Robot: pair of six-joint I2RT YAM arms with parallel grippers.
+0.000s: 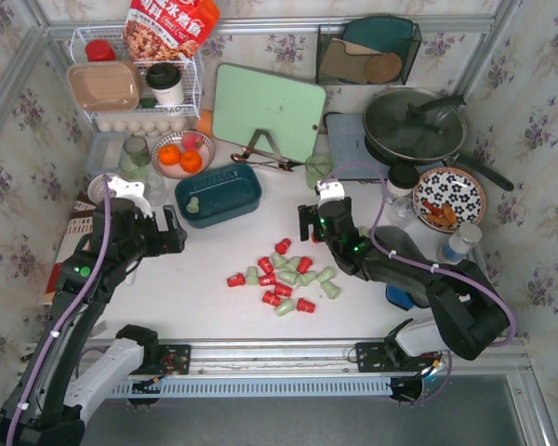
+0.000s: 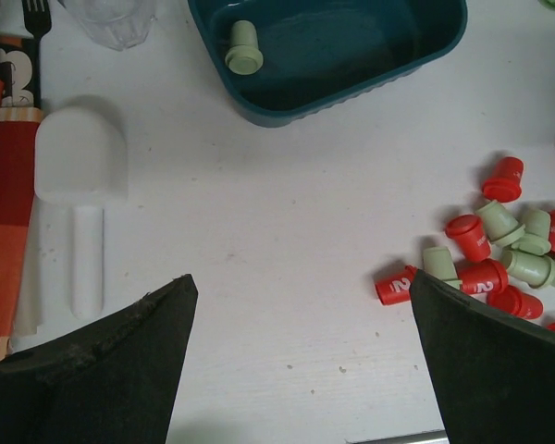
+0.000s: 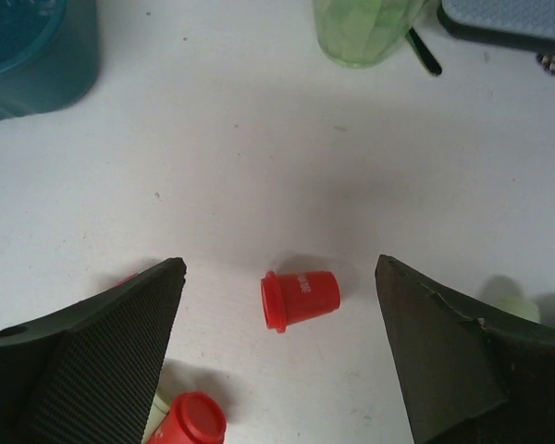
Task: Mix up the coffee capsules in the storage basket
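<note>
poised with right gripper [image 3: 279, 266] spread wide astride a red capsule [image 3: 301, 298] at the far edge of the coffee capsules [image 1: 284, 279] scattered on the table [image 1: 205, 279], left gripper [image 2: 302, 277] likewise spread and empty, probably to ferry them into the storage basket [image 1: 225, 212] far left.

On the desk [image 1: 205, 279], a storage basket [image 1: 228, 216] with one capsule [image 1: 193, 203] in it sits behind and left of a loose cluster of coffee capsules [image 1: 284, 279]. The left tool [image 1: 174, 232] hangs left of the cluster, the right tool [image 1: 312, 228] just behind it.
</note>
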